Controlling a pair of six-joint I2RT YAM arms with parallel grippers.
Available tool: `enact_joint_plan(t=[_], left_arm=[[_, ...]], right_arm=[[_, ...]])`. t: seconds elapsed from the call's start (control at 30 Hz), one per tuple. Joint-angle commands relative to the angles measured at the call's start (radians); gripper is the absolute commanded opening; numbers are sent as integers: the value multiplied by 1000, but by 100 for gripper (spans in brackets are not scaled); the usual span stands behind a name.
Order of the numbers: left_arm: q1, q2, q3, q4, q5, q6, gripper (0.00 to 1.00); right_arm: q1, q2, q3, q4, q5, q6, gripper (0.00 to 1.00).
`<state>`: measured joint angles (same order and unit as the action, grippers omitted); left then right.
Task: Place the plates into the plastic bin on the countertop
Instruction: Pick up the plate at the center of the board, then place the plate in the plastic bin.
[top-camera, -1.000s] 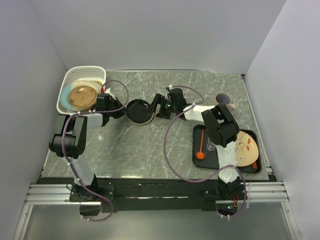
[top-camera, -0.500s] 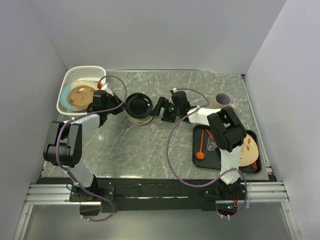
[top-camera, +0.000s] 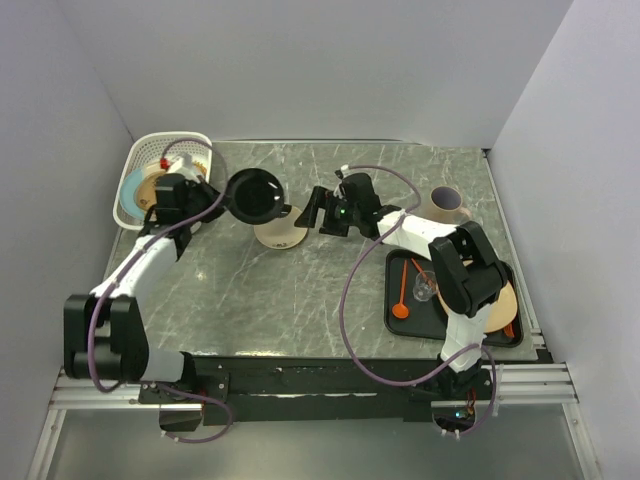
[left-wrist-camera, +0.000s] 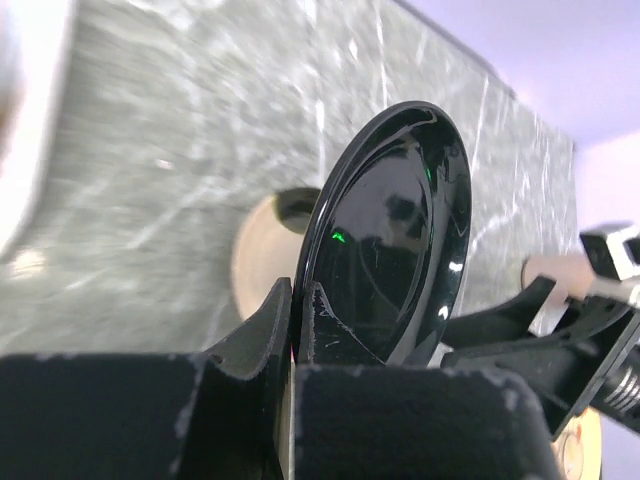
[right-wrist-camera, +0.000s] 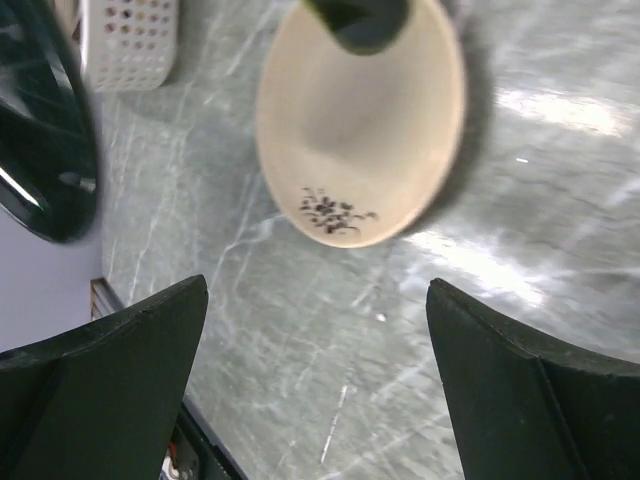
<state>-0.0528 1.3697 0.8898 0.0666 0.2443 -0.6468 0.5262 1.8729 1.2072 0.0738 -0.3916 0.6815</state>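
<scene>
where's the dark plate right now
The dark plate is left of centre in the top view, pinched by its rim in the left gripper, tilted above the countertop between the white bin and the cream sprig plate.

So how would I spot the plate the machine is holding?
Find the white basket in the far left corner. Just right of it, the left gripper pinches a glossy dark plate by its rim, the only one raised and tilted.

The grey-green marbled surface (top-camera: 300, 300) carries a white lattice bin (top-camera: 150, 148) at its far left corner, a cream plate with a sprig (top-camera: 283, 237) near the middle, a black tray (top-camera: 392, 262) at the near right, and what looks like a tan cup (top-camera: 445, 203) beyond it.
</scene>
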Motion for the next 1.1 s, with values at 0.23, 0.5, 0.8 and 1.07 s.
enact_joint_plan(t=[0.23, 0.5, 0.8, 1.07], left_arm=[[270, -215, 61, -145, -28, -11, 1], [364, -208, 40, -97, 47, -68, 1], [419, -169, 23, -76, 35, -114, 1], [442, -43, 92, -36, 26, -129, 1]], right_arm=[[31, -38, 5, -2, 7, -28, 97], [29, -57, -43, -8, 20, -40, 97], [29, -44, -38, -12, 17, -45, 97], [26, -21, -21, -22, 13, -53, 98]])
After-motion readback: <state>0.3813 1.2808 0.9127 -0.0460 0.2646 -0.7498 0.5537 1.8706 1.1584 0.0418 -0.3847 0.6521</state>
